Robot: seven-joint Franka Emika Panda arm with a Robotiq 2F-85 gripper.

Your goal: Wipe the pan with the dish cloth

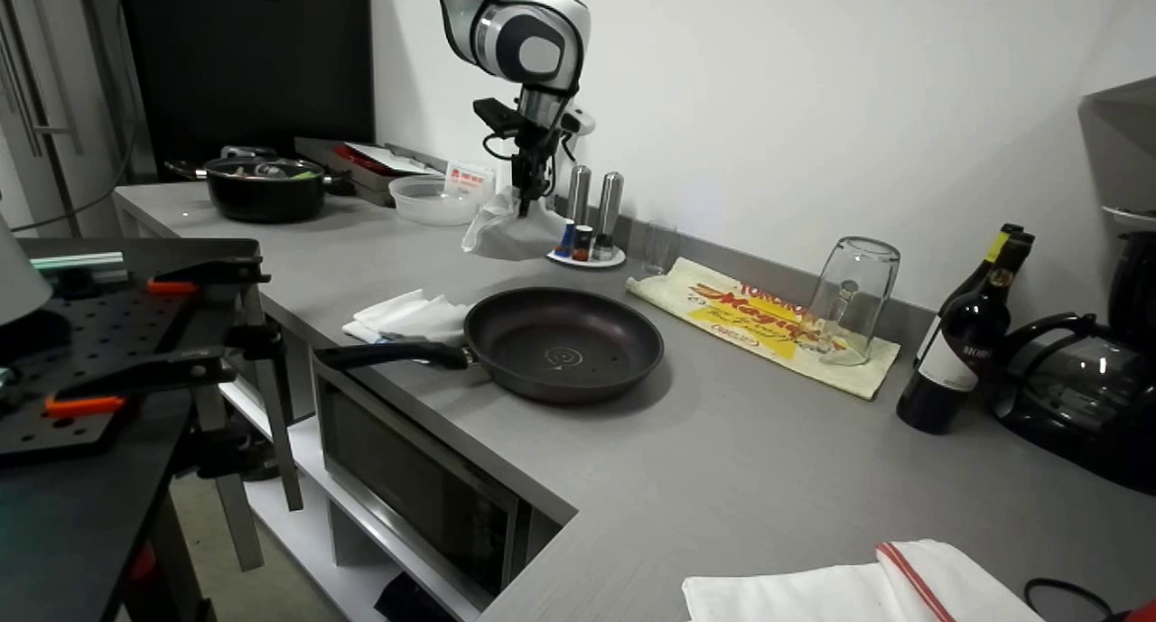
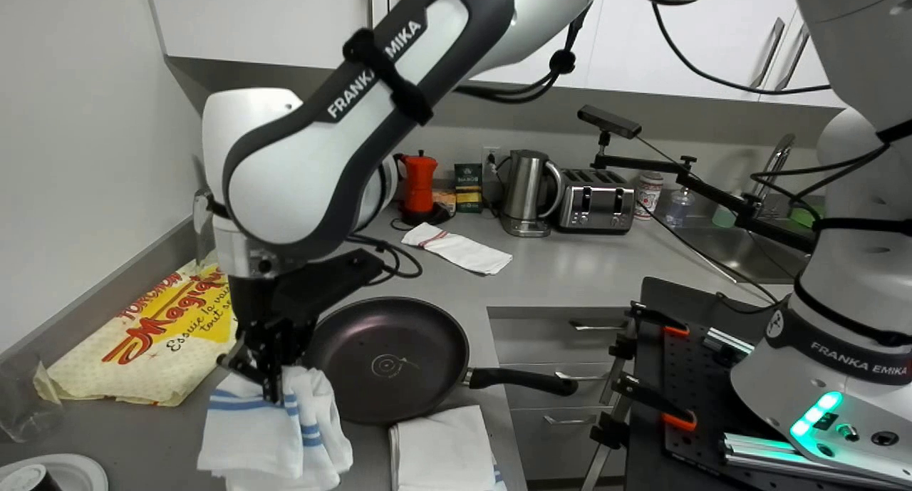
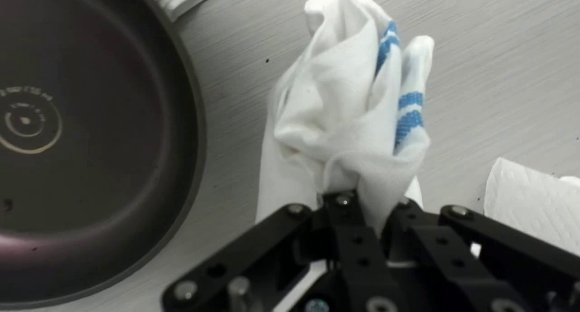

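Note:
The dark pan (image 1: 578,356) lies upright on the grey counter, its inside bare, with its black handle over the counter's edge. It shows in an exterior view (image 2: 388,355) and at the left of the wrist view (image 3: 90,176). My gripper (image 1: 531,205) is shut on the white, blue-striped dish cloth (image 1: 506,234), which hangs bunched from the fingers beside the pan. The cloth shows clearly in an exterior view (image 2: 256,441) and in the wrist view (image 3: 335,108). It looks raised above the counter and apart from the pan. The fingertips are partly hidden in its folds.
A second folded white cloth (image 2: 445,448) lies beside the pan. A yellow printed towel (image 1: 759,324) with an upturned glass jar (image 1: 853,301) lies along the wall. Steel shakers (image 1: 607,208) stand on a small plate near the gripper. Wine bottles (image 1: 966,342) and a black pot (image 1: 266,193) stand farther off.

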